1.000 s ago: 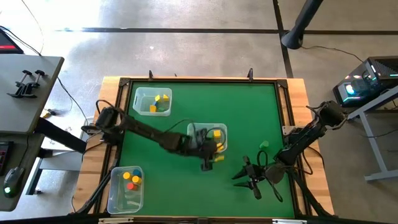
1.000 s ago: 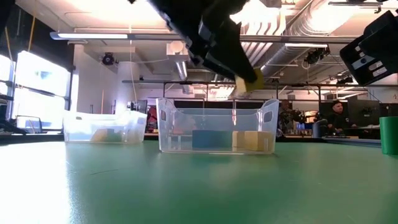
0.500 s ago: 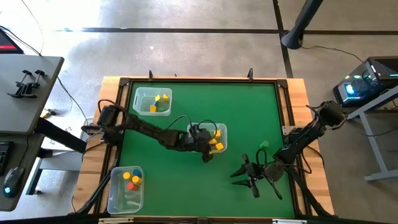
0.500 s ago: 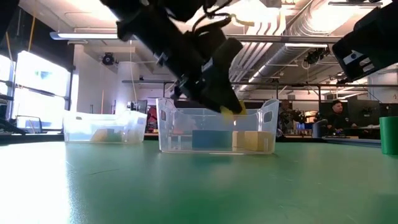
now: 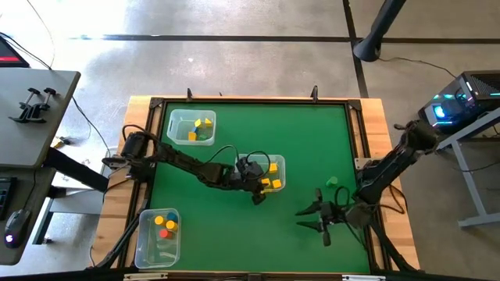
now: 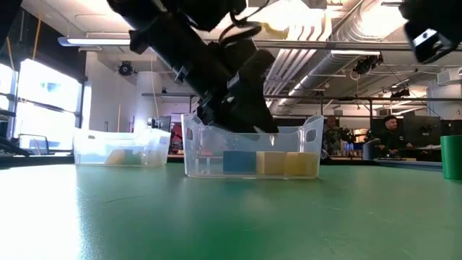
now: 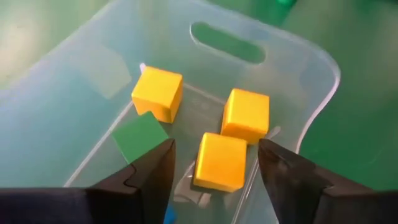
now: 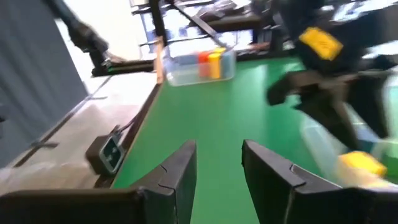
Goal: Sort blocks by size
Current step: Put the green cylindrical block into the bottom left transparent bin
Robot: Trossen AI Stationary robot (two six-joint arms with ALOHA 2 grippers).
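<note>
Yellow blocks (image 7: 217,160) lie in the middle clear bin (image 5: 279,162), left tool (image 7: 214,165) spread above them, holding nothing.

Beside them sits a green block (image 7: 140,137). The right tool (image 5: 322,221) rises well above open green desk (image 5: 312,133), parted and empty, near a lone green block (image 5: 331,181). Two more bins (image 5: 190,127) stand along the desk's left edge.
</note>
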